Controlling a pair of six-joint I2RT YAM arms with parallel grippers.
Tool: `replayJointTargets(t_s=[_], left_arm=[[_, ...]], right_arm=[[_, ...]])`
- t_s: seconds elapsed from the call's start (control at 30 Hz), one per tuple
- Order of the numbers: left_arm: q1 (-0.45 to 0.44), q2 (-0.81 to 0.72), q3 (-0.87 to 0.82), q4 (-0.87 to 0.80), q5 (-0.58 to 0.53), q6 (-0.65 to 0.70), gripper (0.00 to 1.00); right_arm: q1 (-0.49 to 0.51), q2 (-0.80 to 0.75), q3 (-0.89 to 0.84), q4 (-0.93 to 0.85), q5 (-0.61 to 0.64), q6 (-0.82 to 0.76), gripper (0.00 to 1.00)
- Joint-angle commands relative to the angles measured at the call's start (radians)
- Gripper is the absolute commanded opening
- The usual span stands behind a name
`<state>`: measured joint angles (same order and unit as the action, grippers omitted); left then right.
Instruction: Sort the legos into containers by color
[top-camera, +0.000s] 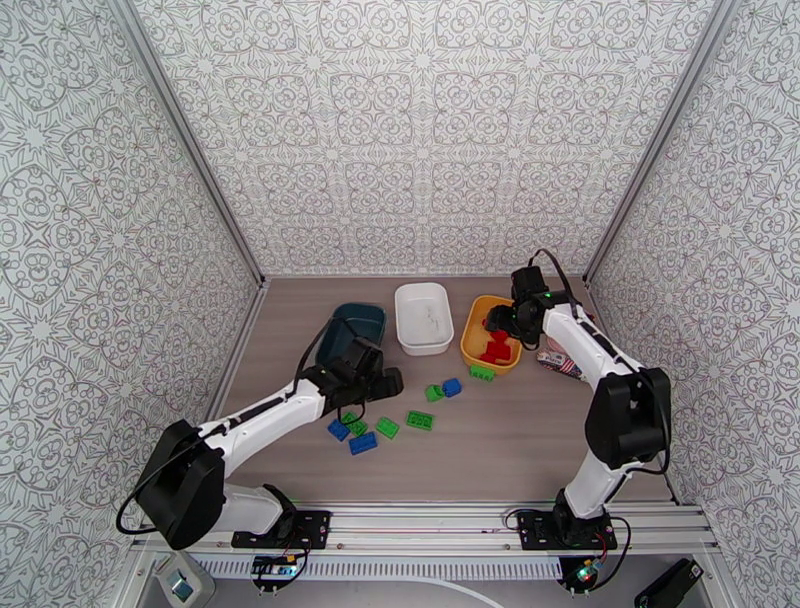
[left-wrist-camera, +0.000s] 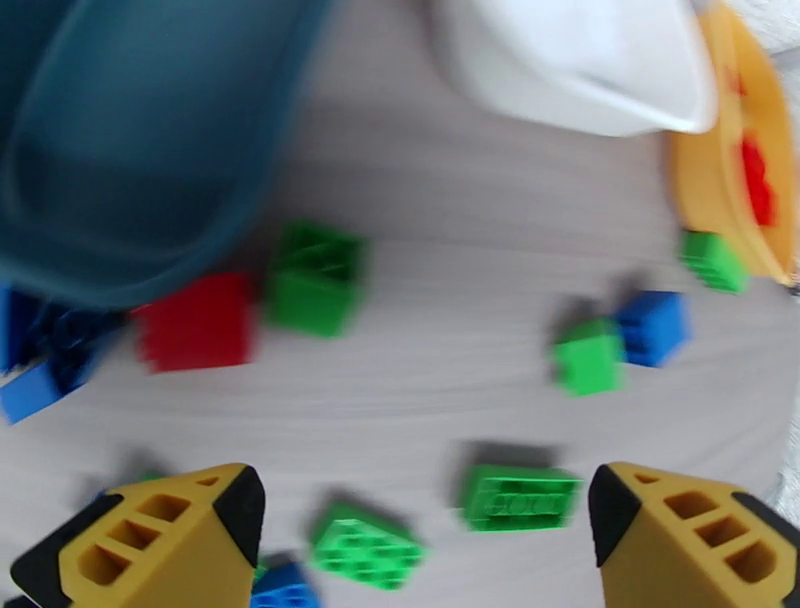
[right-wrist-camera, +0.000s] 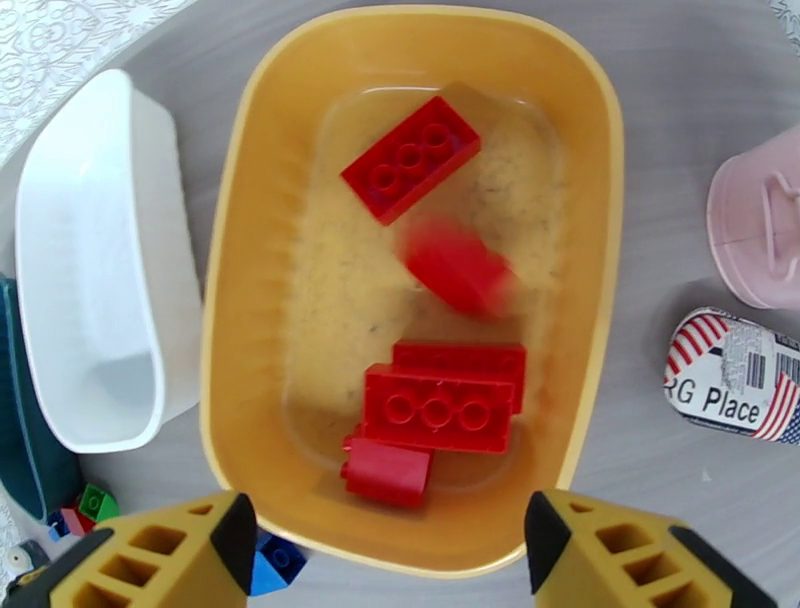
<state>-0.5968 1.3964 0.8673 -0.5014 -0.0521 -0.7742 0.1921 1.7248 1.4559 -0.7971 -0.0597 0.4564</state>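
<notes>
Right tool (right-wrist-camera: 390, 535) open over yellow tub (right-wrist-camera: 592, 300) at two o'clock, red bricks (right-wrist-camera: 440, 405) inside; left tool (left-wrist-camera: 425, 505) open above loose green bricks (left-wrist-camera: 520, 497) and blue bricks (left-wrist-camera: 652, 327); white tub (right-wrist-camera: 60, 300) empty.

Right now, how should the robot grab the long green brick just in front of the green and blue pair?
Pinch the long green brick across its two long sides, at mid-length, coming straight down from above. It lies flat, with bare table along both long sides; the nearest green neighbour sits off one short end. The open left gripper hangs closest.
</notes>
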Motion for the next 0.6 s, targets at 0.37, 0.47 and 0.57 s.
replayJointTargets(t_s=[0.37,0.47,0.57], left_arm=[[0.074,0.099,-0.022,-0.008,-0.077,0.088,0.77],[0.076,0.140,-0.014,0.011,-0.086,0.091,0.74],[0.078,0.166,-0.010,0.038,-0.085,0.095,0.73]], right_arm=[[0.244,-0.254,-0.264,0.130,-0.100,0.137,0.61],[0.299,-0.266,-0.288,0.139,-0.091,0.165,0.59],[0.333,-0.288,-0.316,0.147,-0.082,0.187,0.59]])
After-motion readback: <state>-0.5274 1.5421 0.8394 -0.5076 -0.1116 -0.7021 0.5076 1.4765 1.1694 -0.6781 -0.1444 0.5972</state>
